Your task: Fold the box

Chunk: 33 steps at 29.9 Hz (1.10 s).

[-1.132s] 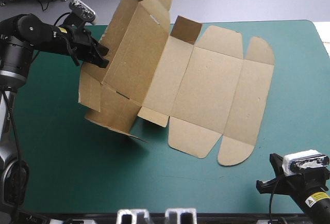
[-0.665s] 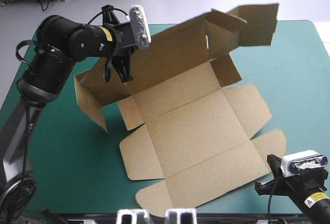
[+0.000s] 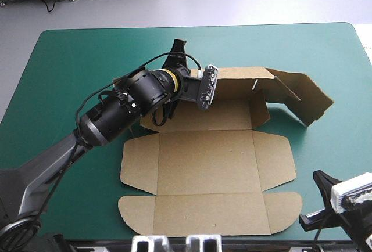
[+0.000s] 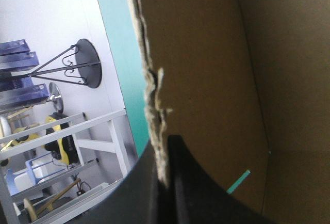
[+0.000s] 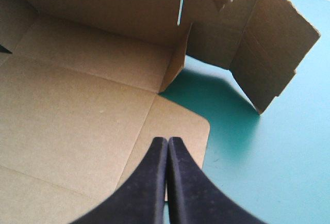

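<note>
Left tool (image 4: 164, 154): black fin fingers pinched on the raw edge of the brown cut-cardboard box (image 3: 206, 159), w/ the board sandwiched btwn them (left wrist view). Right tool (image 5: 167, 142): fingers pressed together into one point, nothing btwn them. A rounded flap corner of the box lies just ahead of the tip, w/ bare teal-green cover beside it.

High view: the box sits centre to lower centre of frame on the desk (image 3: 64, 54). Base + near panels lie flat, w/ rounded flaps at lower left & lower right. The rear wall stands raised across frame centre, w/ a thin slit near its right end. A further panel bends off it at centre right and stands on edge. Left arm comes in from lower left & crosses the box's upper-left part. Right arm shows only at the lower right corner, just beside the box's near right flap.
</note>
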Motion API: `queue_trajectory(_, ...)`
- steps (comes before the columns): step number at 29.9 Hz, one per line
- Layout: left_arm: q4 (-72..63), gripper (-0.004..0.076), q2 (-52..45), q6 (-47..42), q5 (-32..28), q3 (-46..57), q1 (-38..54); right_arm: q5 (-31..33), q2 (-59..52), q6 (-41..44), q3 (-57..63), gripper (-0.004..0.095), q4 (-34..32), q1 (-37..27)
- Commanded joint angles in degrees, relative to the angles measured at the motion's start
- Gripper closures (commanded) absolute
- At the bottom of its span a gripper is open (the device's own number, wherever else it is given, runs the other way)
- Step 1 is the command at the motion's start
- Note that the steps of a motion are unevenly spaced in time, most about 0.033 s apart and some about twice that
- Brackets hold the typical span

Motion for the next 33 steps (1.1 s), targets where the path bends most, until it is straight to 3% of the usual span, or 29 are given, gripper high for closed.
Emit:
queue_trajectory(1, 7.3, 0.0734, -2.6, -7.2, -10.1, 3.2, -0.5, -2.1, 1.9, 0.5, -6.4, 0.093, -0.2, -0.2)
queue_trajectory(9, 21.9, 0.0734, -2.7, -21.9, -16.0, 11.5, -0.5, -1.5, 13.8, 2.8, -20.1, 0.0931, -0.2, -0.2)
queue_trajectory(19, 36.7, 0.0734, -4.8, -38.7, -20.8, 18.2, -0.5, -0.2, 44.4, 2.4, -49.4, 0.0931, 0.8, -0.2)
queue_trajectory(33, 58.6, 0.0734, -4.8, -58.8, -21.9, 28.2, -0.7, 15.4, 89.4, 3.2, -91.4, 0.0932, 2.8, -0.2)
